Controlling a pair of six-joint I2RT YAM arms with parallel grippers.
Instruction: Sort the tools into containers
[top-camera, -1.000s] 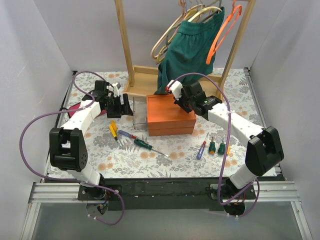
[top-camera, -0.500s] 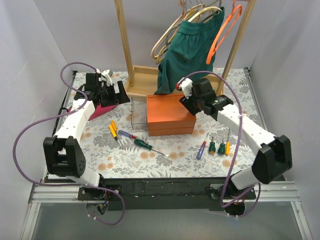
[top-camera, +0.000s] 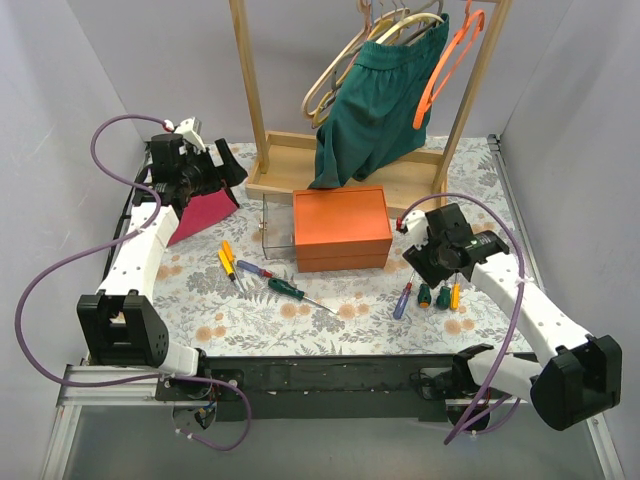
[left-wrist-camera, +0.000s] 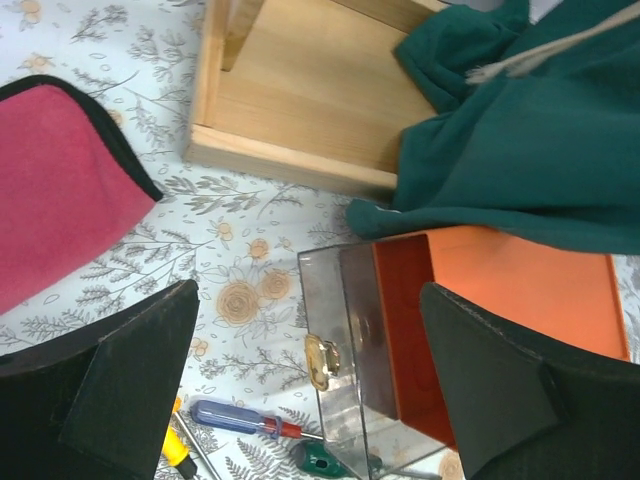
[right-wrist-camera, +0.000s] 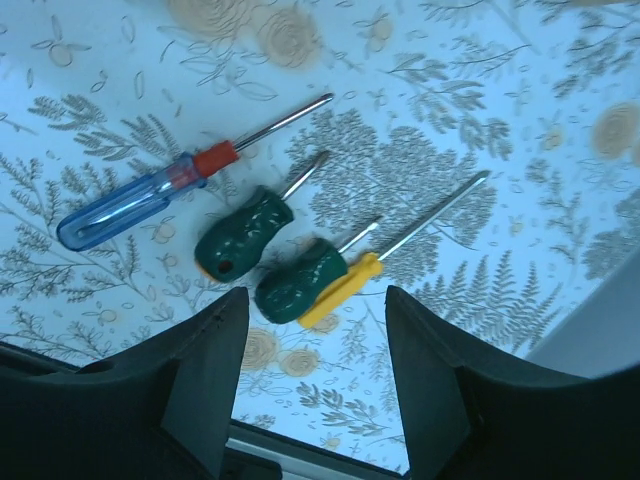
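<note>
Four screwdrivers (right-wrist-camera: 245, 238) side by side on the floral table (right-wrist-camera: 450, 150), just under the spread, empty right gripper (right-wrist-camera: 315, 300). Left gripper (left-wrist-camera: 310, 300) spread too, clear box (left-wrist-camera: 350, 350) and orange box (left-wrist-camera: 500, 290) to its right.

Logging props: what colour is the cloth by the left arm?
The cloth is pink, black-edged; left wrist view.

In the left wrist view, the green cloth (left-wrist-camera: 520, 150) hides the far edge of the orange box (left-wrist-camera: 520, 290) — the green screwdriver (left-wrist-camera: 322, 460) and the yellow screwdriver (left-wrist-camera: 177, 451) are cut off by the bottom edge.
</note>
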